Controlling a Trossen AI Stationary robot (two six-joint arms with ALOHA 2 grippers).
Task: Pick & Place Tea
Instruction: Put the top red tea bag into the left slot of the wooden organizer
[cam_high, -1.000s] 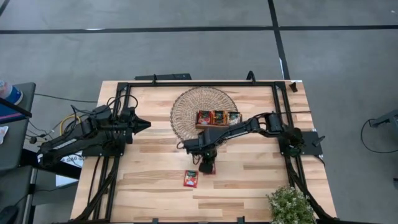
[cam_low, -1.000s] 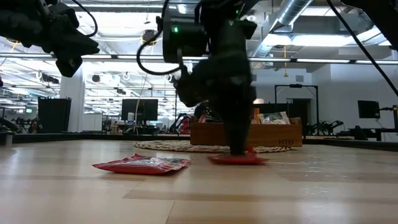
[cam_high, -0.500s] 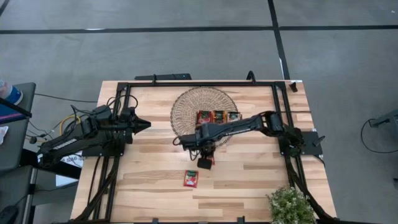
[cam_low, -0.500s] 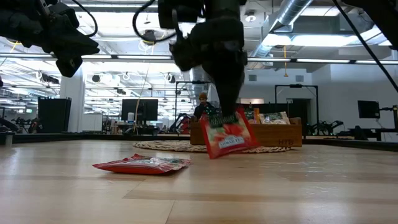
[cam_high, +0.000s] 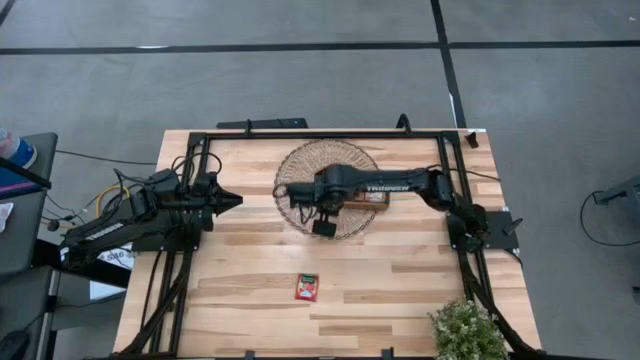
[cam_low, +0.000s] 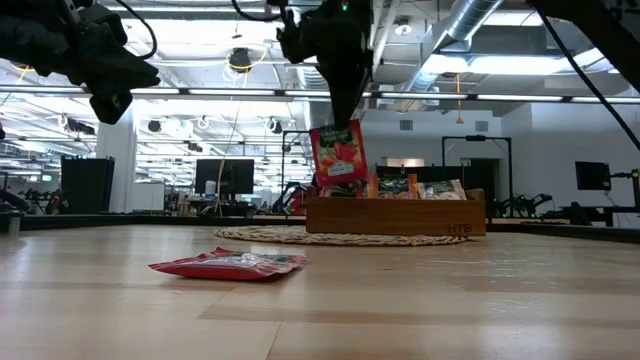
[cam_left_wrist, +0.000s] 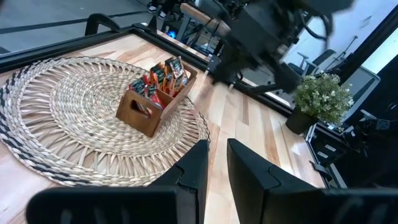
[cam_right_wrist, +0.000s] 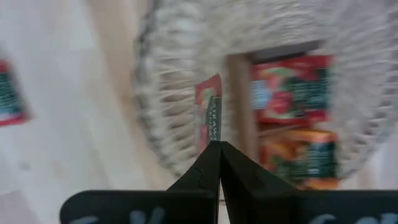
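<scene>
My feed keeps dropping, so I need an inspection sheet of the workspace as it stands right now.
Surface: wooden table, round woven mat on it.
Job's things: one red tea sachet hanging from the right gripper above the mat; another sachet lying flat on the table; wooden tray on the mat holds more.
Clutter: potted plant at a table corner.
Grippers: right gripper shut on the sachet; left gripper parked at the table's left, holding nothing.
Cables: bundles along the left arm.
Surroundings: grey floor, open-plan room behind.
</scene>
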